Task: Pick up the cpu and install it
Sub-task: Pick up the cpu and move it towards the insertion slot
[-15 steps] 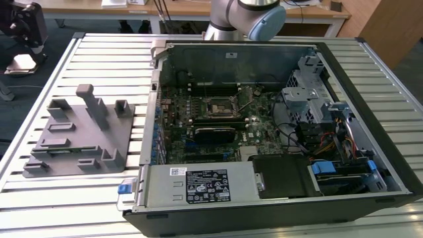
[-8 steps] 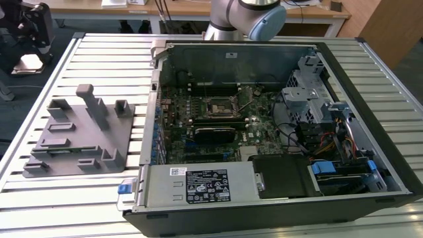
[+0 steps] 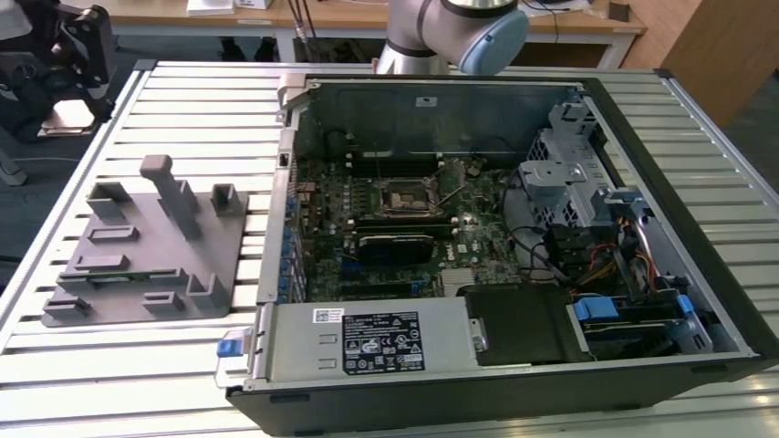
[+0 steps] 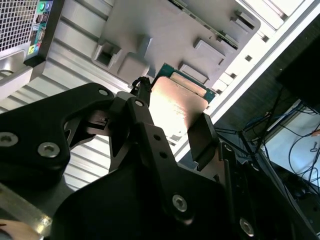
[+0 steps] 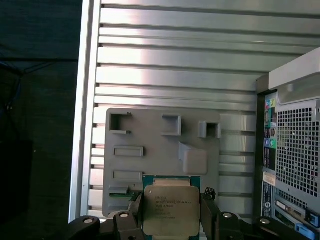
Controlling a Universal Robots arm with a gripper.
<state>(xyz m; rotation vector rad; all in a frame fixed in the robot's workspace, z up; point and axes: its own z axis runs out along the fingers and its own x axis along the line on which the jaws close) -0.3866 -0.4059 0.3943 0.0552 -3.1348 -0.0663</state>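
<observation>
**Cpu clamped in gripper, high over tray; socket off to the side inside the case**

The gripper (image 5: 171, 220) is closed on the cpu (image 5: 171, 210). In both wrist views the black fingers (image 5: 209, 212) press on two opposite edges of the chip, with its metal top up toward the camera. In the second wrist view the same grip shows from the side: the cpu (image 4: 177, 107) sits flat between the fingers (image 4: 202, 137) of the gripper (image 4: 172, 122), not tilted as far as I can tell.

The chip is roughly square, so it has no real long axis. The fingers span one pair of sides and the other pair is free.

The cpu looks to hang well above the grey tray (image 5: 150, 150), over the tray's near edge, and not touching it. The tray lies on the slatted table (image 5: 175, 50) just beside the computer case (image 5: 295, 150).

Key relation: in the exterior view the tray (image 3: 146, 246) is on the exterior view's left. The socket (image 3: 399, 199) is to the exterior view's right of it, down inside the open computer case (image 3: 512, 274) near the middle of the board. So the socket is sideways from and below the held cpu. The socket looks empty and the cpu is not yet installed. The arm (image 3: 444, 32) enters from the far edge of the table.
</observation>
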